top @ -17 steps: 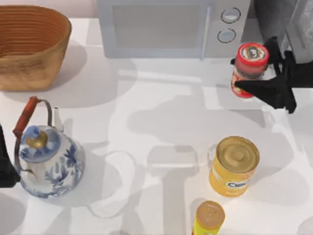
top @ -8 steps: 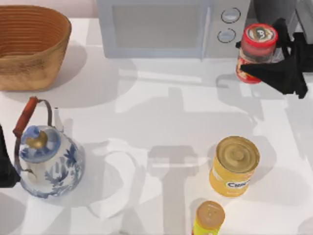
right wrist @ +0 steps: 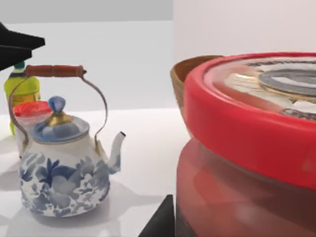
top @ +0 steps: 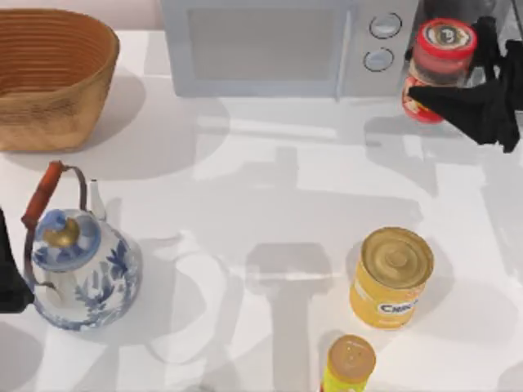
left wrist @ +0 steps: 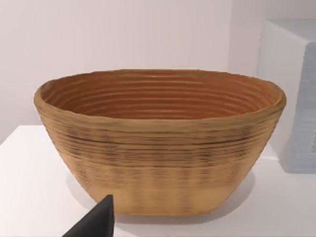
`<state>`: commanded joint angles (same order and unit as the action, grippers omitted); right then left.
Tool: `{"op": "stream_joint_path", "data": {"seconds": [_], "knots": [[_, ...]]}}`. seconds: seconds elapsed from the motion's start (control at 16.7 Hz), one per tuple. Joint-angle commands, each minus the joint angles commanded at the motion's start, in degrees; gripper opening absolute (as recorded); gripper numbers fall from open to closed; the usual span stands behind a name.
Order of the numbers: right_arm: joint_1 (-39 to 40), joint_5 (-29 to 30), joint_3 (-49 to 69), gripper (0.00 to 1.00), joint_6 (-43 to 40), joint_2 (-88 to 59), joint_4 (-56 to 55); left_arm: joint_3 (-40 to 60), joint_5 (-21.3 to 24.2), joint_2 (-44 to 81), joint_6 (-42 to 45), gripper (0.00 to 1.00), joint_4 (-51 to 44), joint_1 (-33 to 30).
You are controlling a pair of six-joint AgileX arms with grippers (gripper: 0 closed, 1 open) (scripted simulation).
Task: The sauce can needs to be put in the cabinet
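- The white table (top: 270,180) carries all the things, and grey shadows of the arms lie across its middle.
- The pale grey microwave with two round knobs (top: 286,45) stands at the far edge, in the middle.
- The dark grey cabinet (top: 458,8) shows as a dark corner at the far right, just behind the held can.
- The brown woven oval basket (top: 53,73) stands at the far left corner; the left wrist view shows it from the side (left wrist: 158,143), next to the microwave's wall.
- The white porcelain kettle with blue flowers and a red-brown handle (top: 78,261) stands near the left edge.
- The wide yellow can with a gold lid (top: 392,278) stands at the right of the middle, toward the near side.
- The small yellow can with an orange lid (top: 350,363) stands just in front of it, at the near edge.
- The slim red sauce can with a silvery top (top: 437,65) is raised at the far right, beside the microwave's knobs.
- The black right gripper (top: 458,82) has its fingers closed around the sauce can from the right side.
- The left gripper (top: 10,278) is parked at the left edge beside the kettle; I cannot tell how its fingers stand.
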<state>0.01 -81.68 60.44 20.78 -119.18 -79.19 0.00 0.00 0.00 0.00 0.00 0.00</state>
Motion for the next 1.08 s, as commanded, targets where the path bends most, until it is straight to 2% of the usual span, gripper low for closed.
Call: {"op": "stream_joint_path", "data": {"seconds": [0.48,1.08], "knots": [[-1.0,21.8,-15.3,0.00,-5.6,31.9,20.2,0.0,0.0,0.0,0.0,1.00,0.0,0.0],[0.0,45.3,-32.5,0.00,-12.9,67.1,42.9,0.0,0.0,0.0,0.0,1.00,0.0,0.0]]}}
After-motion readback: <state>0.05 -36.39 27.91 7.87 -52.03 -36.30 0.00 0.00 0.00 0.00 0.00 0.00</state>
